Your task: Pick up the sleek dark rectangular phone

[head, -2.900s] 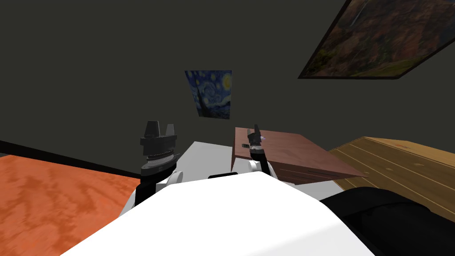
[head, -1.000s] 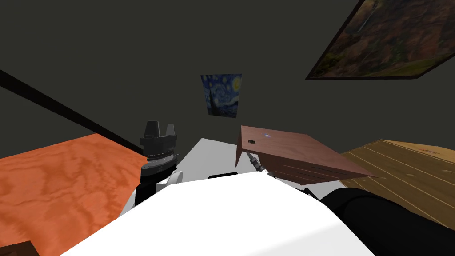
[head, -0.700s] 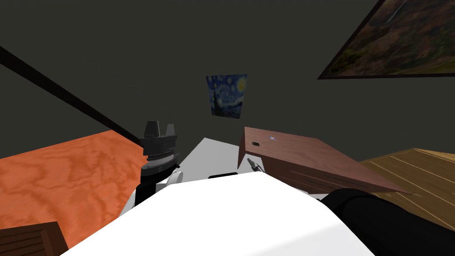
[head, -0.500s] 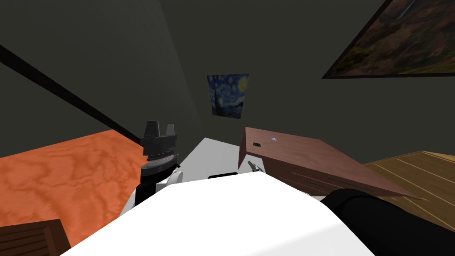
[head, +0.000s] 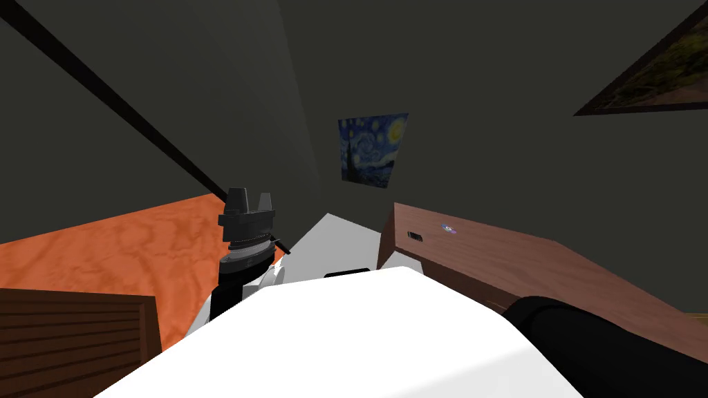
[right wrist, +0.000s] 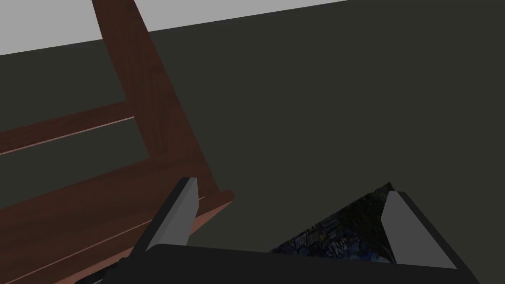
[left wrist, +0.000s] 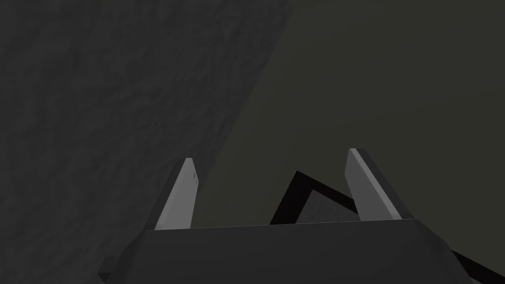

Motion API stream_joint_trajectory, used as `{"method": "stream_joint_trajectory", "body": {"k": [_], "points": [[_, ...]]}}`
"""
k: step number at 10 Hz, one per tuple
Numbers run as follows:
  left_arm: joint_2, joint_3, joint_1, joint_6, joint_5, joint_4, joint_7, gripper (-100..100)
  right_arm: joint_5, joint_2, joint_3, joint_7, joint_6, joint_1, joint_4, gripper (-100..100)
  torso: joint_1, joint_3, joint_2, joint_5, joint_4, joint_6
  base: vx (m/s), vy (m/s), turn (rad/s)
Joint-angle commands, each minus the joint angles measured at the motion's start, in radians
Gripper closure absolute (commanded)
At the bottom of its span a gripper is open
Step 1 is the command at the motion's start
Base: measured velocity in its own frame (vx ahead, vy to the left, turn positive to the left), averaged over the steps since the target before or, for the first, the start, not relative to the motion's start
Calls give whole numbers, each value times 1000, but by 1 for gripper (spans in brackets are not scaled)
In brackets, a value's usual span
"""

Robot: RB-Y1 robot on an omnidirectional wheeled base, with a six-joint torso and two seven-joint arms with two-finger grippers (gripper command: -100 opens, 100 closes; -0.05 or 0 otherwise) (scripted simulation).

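The phone (head: pixel 414 235) is a small dark rectangle lying flat on the brown wooden cabinet (head: pixel 539 269), near the top's left corner. A small shiny disc (head: pixel 449 229) lies just beyond it. My left gripper (head: pixel 251 198) is raised at the left of my chest, well left of the cabinet; its wrist view shows the left gripper (left wrist: pixel 270 155) open and empty. My right gripper (right wrist: pixel 291 197) is open and empty, close beside the brown cabinet's corner (right wrist: pixel 148 128), with a blue starry picture (right wrist: pixel 340 231) beyond it.
An orange rug (head: pixel 104 242) covers the floor on the left, with white floor (head: pixel 332 238) between it and the cabinet. A dark slatted wooden piece (head: pixel 69 338) stands at the near left. The blue starry picture (head: pixel 372 150) hangs on the dark wall behind the cabinet.
My base has turned and moved: the cabinet and phone now sit further right and nearer. My right gripper has dropped from over the cabinet top to below my chest line. The slatted piece came into view.
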Motion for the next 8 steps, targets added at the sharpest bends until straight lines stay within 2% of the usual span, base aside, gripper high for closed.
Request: {"method": "stream_joint_trajectory", "body": {"k": [1, 2, 3, 4, 6, 7, 8], "points": [[0, 0, 0, 0, 0, 0, 0, 0, 11, -12, -2, 30, -12, 19, 41, -100, 0, 0, 0, 0, 0, 0, 77, 10, 94], [0, 0, 0, 0, 0, 0, 0, 0, 32, -39, -3, 65, -19, 52, 66, -100, 0, 1, 2, 0, 0, 1, 93, 30, 213], [0, 0, 0, 0, 0, 0, 0, 0, 32, -39, -3, 72, -19, 52, 89, -100, 1, 1, 1, 0, 0, 0, 80, 14, 129], [0, 0, 0, 0, 0, 0, 0, 0, 54, -67, -4, 110, -27, 85, 119, -100, 0, 1, 2, 0, 0, 1, 84, 9, 240], [0, 0, 0, 0, 0, 0, 0, 0, 54, -67, -4, 113, -27, 85, 137, -100, 0, 1, 3, 0, 1, 1, 46, 2, 49], [0, 0, 0, 0, 0, 0, 0, 0, 76, -94, -4, 155, -34, 118, 175, -100, 0, 3, 5, 0, 1, 1, 57, 12, 252], [0, 0, 0, 0, 0, 0, 0, 0, 76, -94, -4, 155, -34, 118, 184, -100, 0, 2, 4, 0, 1, 0, 67, 6, 144]]}}
